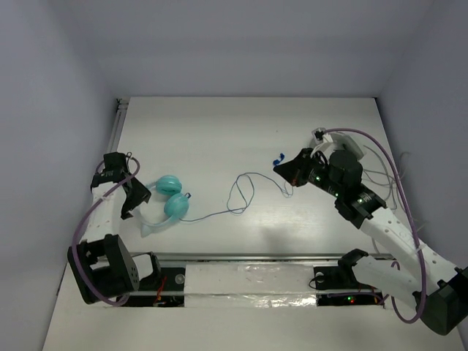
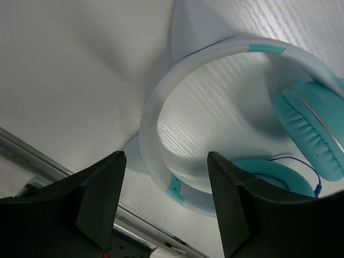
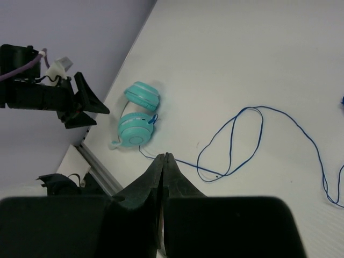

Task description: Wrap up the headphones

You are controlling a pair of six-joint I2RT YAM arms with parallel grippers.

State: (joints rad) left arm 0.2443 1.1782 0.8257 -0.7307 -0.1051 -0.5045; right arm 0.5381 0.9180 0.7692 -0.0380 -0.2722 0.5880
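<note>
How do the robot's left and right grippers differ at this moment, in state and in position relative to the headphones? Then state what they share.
The left gripper is open; the right gripper is shut. The left gripper sits close to the headband; the right gripper is far from the headphones, near the far end of the cord. Both have dark fingers, and neither grips the headband.
</note>
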